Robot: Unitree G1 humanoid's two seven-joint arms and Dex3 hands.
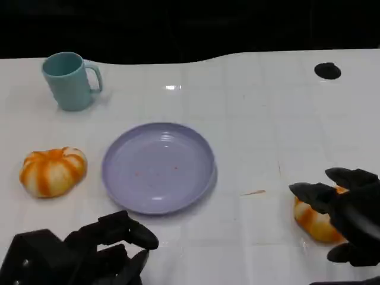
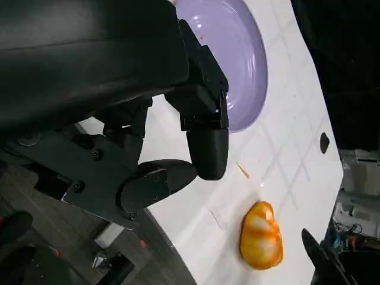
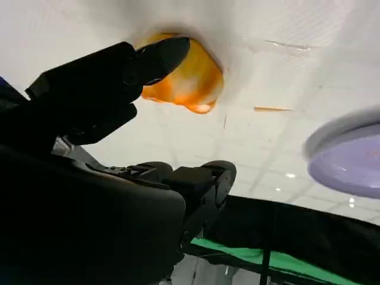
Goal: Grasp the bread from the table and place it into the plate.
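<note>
- Right hand [image 1: 350,217] w/ fingers [image 3: 160,56] spread around bread [image 1: 314,221], not clearly gripping.
- Bread on tabletop [image 1: 261,119], right of plate [image 1: 158,167].
- Left hand [image 1: 89,252] loosely curled, holds nothing.

You see a teal mug [image 1: 69,80] standing upright on the white table [image 1: 267,119], its handle turned away from the table's left edge. Far across the table from the mug, near the back edge, lies a small black disc [image 1: 327,70].
</note>
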